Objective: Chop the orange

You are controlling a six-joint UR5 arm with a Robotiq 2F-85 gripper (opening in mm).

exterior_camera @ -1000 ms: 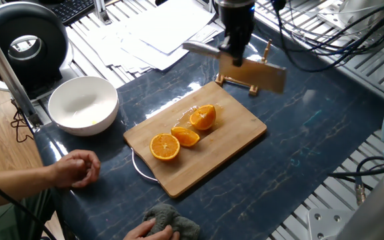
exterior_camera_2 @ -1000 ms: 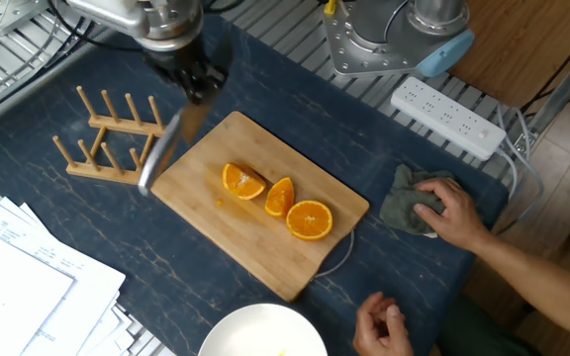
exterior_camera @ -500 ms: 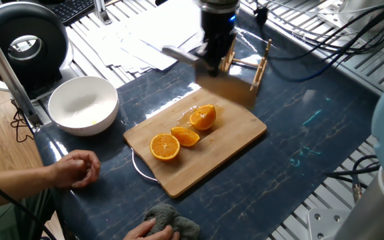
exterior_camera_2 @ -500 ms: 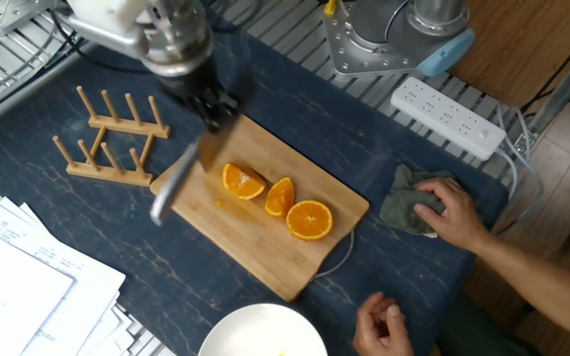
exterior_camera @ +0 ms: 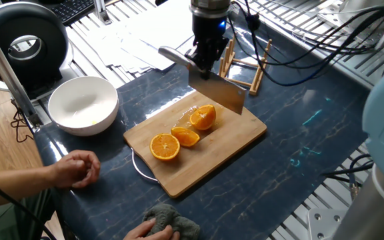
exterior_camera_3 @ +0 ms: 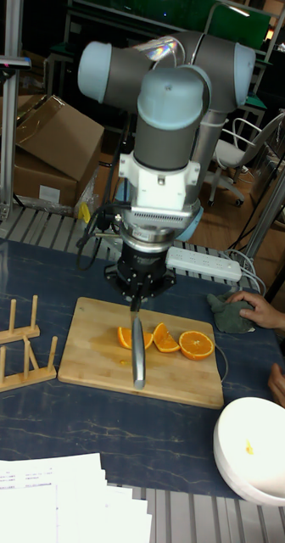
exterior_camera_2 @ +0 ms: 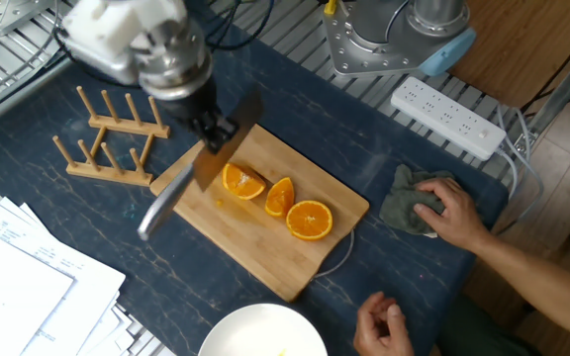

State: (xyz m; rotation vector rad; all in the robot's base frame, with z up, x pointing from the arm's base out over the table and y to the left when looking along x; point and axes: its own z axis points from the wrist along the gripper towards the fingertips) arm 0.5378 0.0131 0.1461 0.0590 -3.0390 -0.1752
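The orange (exterior_camera: 203, 117): a chunky domed piece, peel on, glossy cut flesh exposed, resting on the cutting board (exterior_camera: 232, 143) just beside a slim wedge (exterior_camera: 186, 137), near the board's rack-side end.

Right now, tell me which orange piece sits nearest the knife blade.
The chunky domed piece at the row's end beside the knife; the slim wedge sits midway and the round half lies farthest.

Even, bright overhead light is seen in both fixed views; glare is thrown across the dark blue marbled tabletop (exterior_camera: 292, 127). The tall view is dimmer, its background dark. The steel cleaver (exterior_camera_2: 211, 163) is motion-blurred.
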